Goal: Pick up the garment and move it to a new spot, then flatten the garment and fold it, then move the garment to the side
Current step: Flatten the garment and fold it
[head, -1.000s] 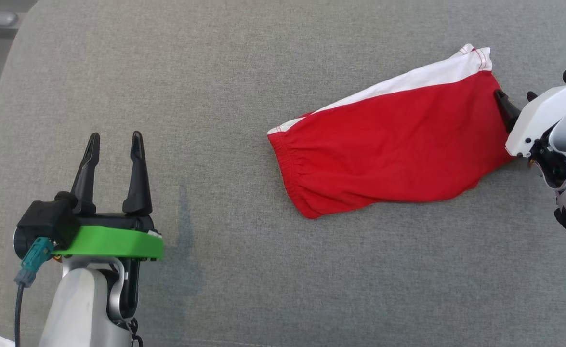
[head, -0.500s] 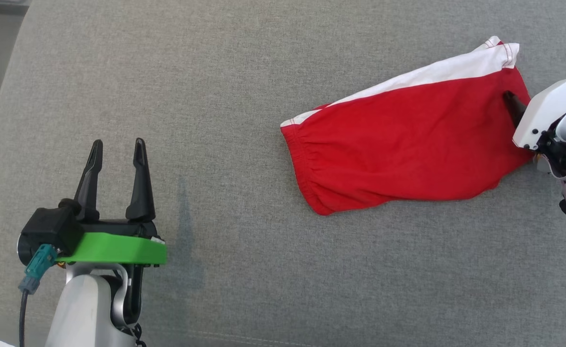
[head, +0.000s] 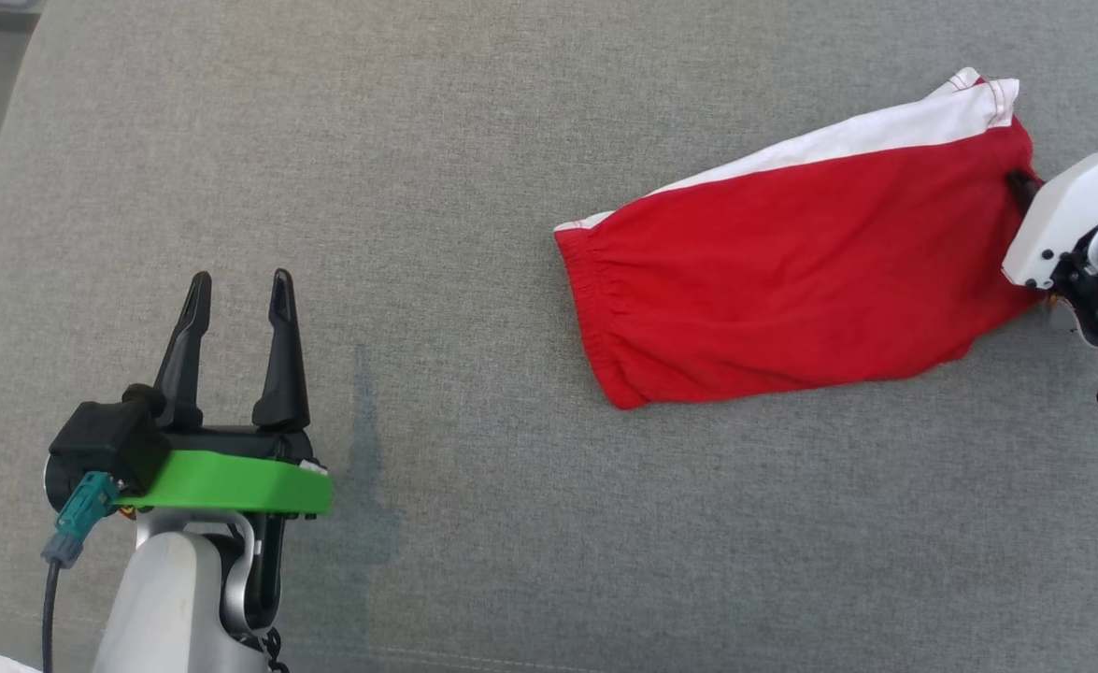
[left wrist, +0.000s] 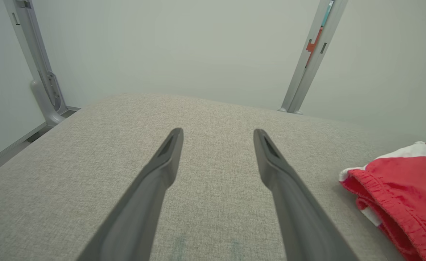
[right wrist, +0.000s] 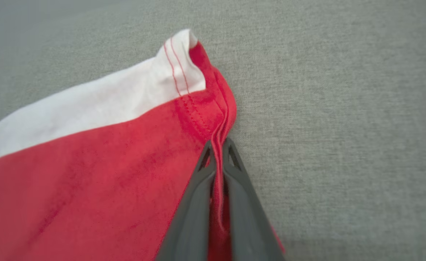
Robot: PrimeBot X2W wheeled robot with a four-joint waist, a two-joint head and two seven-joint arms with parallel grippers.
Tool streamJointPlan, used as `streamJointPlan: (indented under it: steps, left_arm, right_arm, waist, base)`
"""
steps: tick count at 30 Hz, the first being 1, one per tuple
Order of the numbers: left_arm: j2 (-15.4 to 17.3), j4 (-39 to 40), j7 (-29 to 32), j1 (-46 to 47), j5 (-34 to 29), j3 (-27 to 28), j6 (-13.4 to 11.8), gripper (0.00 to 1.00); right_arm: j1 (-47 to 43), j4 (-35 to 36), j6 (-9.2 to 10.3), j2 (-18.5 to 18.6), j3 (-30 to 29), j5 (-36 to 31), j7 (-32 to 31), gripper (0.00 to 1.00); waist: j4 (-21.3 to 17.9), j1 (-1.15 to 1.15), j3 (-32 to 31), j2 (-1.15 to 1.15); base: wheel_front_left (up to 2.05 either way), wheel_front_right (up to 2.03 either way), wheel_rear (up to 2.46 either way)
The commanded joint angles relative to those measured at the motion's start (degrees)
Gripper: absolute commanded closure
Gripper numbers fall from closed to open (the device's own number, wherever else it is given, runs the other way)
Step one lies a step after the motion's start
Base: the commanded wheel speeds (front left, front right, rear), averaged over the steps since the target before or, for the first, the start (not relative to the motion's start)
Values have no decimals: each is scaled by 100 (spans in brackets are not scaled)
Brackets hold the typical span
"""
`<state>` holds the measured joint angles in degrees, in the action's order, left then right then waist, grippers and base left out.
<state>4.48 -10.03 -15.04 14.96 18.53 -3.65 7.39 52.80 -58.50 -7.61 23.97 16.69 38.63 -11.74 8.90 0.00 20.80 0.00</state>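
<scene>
1. The left hand (head: pixel 240 276) sits nearest at the lower left, released, with its fingers spread above the grey surface (head: pixel 511 523). A faint dark shadow (head: pixel 362 449) lies just beside it.
2. The garment (head: pixel 791 271), red shorts with a white side band and a gathered waistband, lies spread at the right of the surface, well apart from the left hand.
3. The right hand (right wrist: pixel 218 142) is clenched on the garment's red hem. The right wrist view shows the pinched fold, which the white wrist housing (head: pixel 1062 210) partly hides in the head view.
4. Farthest off, the left wrist view adds grey metal posts (left wrist: pixel 309 61) against a pale wall (left wrist: pixel 180 47).
</scene>
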Motion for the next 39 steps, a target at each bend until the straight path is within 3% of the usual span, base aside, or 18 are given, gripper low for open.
streamJointPlan:
  steps: [1,12,20,25,32,39]
  left_arm:
    - [32,-26,-16,19,44,1,11,0]
    - [72,-53,-15,-219,-5,96,12,0]
    - [47,-82,-15,-327,16,84,12,0]
    - [35,-143,-16,-397,40,34,12,0]
    - [71,-195,-16,-458,5,78,12,0]
    - [38,-223,-15,-408,-2,20,12,0]
  right_arm:
    - [-151,66,22,137,-53,41,156,100]
    - [-892,563,18,695,-399,-136,957,100]
    - [-1163,1008,18,860,-744,-755,1227,100]
    - [-1329,1762,18,663,-659,-1217,1012,100]
    - [-1649,2823,17,62,-274,-1640,233,100]
    - [-1629,2965,18,-659,26,-1960,-252,100]
  waist:
    - [-49,0,-78,0]
    - [-360,0,-429,0]
    - [-435,0,-642,0]
    - [-402,0,-828,0]
    - [-365,0,-1045,0]
    - [-295,0,-1057,0]
  base:
    - [0,0,0]
    - [0,0,0]
    - [0,0,0]
    - [0,0,0]
    - [0,0,0]
    - [0,0,0]
